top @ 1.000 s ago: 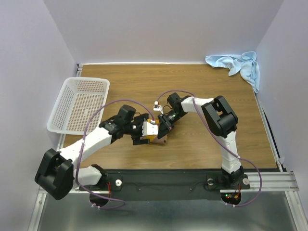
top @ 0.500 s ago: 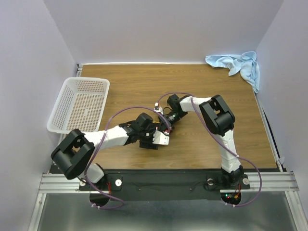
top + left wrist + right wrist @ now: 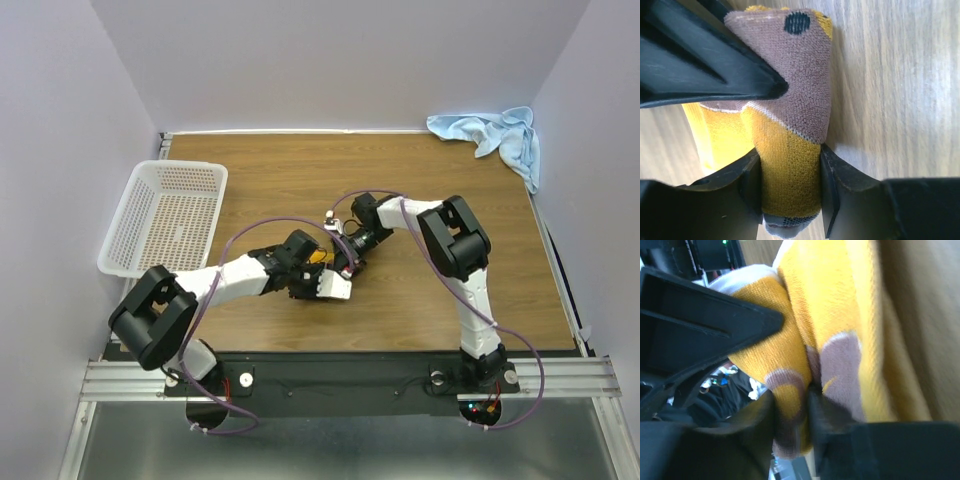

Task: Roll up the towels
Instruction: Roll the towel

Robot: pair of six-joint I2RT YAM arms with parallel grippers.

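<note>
The mustard-yellow towel, with brown patches, is a tight roll on the wooden table; from above only a sliver of this yellow towel shows between the two grippers. My left gripper is shut on the roll, one finger pressed on each side. From the far side my right gripper is easing open around a fold of the yellow towel. In the top view the left gripper and right gripper meet mid-table. The light blue towel lies crumpled in the back right corner.
A white perforated basket stands at the table's left edge, tilted over the rim. Purple walls close in the back and both sides. Both arms' cables loop above the middle of the table.
My left arm has come down over the roll and its jaws have closed onto it from wide open. The right gripper has barely moved and its jaws have eased apart a little.
</note>
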